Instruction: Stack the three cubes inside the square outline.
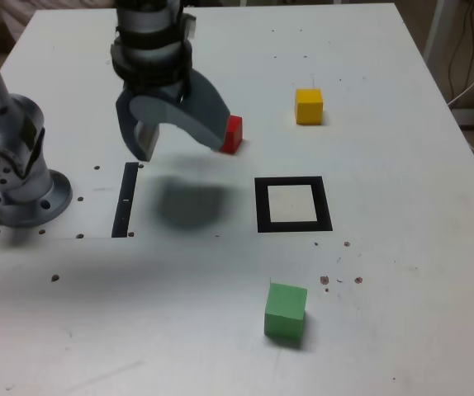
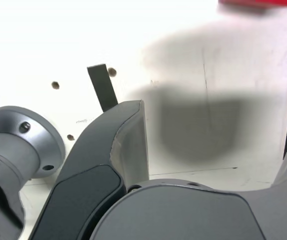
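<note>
Over the left-hand half of the table (image 1: 402, 313), in the exterior view, hovering w/ the gripper (image 1: 183, 154) pointed down, and wide open it is! Released, fingers spread well apart, w/ bare white surface and soft shadow (image 2: 203, 122) showing btwn them in the wrist view.

Now to the cubes: looking far, just beyond the exterior view's right-hand finger, catching the red cube (image 1: 233, 134), partly hidden behind that finger, tho clear enough on its right side. In the wrist view, cut off by the pic's edge, w/ only a strip of red showing.

Farther off and to the exterior view's right, spotting the yellow cube (image 1: 309, 107), flat on the tabletop, well apart from the red. Swinging to the near side, picking up the green cube (image 1: 286, 311), also on the tabletop, nearest of the three.

Btwn yellow and green, right of the gripper in the exterior view, seeing the square outline (image 1: 295, 227), black border, white ctr. All three cubes outside it, each sitting separately, unstacked.

Over on the exterior view's left, noting the straight black strip (image 1: 124, 202), then the round metal arm base (image 1: 35, 206) farther left, w/ small dark holes (image 1: 55, 278) dotted abt.
</note>
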`<action>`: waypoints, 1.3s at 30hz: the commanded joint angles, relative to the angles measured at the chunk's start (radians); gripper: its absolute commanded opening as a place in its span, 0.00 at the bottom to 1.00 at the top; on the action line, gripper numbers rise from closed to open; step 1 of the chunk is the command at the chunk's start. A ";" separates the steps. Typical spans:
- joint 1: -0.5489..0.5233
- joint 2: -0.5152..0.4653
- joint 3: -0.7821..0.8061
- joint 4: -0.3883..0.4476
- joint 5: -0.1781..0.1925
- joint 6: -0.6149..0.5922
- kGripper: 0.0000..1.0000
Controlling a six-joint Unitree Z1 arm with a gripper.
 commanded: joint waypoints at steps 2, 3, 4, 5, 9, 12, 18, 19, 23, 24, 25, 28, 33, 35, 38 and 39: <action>0.078 0.019 -0.065 0.058 -0.005 0.087 1.00; 0.109 0.029 -0.090 0.085 -0.003 0.120 1.00; 0.131 0.038 -0.106 0.103 0.000 0.141 1.00; 0.152 0.048 -0.119 0.118 0.006 0.159 1.00; 0.223 0.100 -0.155 0.138 0.028 0.209 1.00; 0.261 0.145 -0.189 0.137 0.037 0.248 1.00; 0.296 0.220 -0.260 0.129 0.067 0.287 1.00; 0.297 0.227 -0.266 0.126 0.071 0.287 1.00; 0.297 0.239 -0.257 0.089 0.084 0.287 1.00; 0.297 0.239 -0.250 0.075 0.086 0.287 1.00; 0.297 0.239 -0.242 0.061 0.089 0.286 1.00; 0.293 0.240 -0.223 0.028 0.097 0.285 1.00; 0.284 0.264 -0.203 0.000 0.103 0.281 0.99; 0.279 0.277 -0.203 -0.002 0.105 0.279 0.99; 0.270 0.295 -0.213 0.001 0.109 0.279 0.99; 0.266 0.303 -0.217 0.000 0.112 0.279 0.98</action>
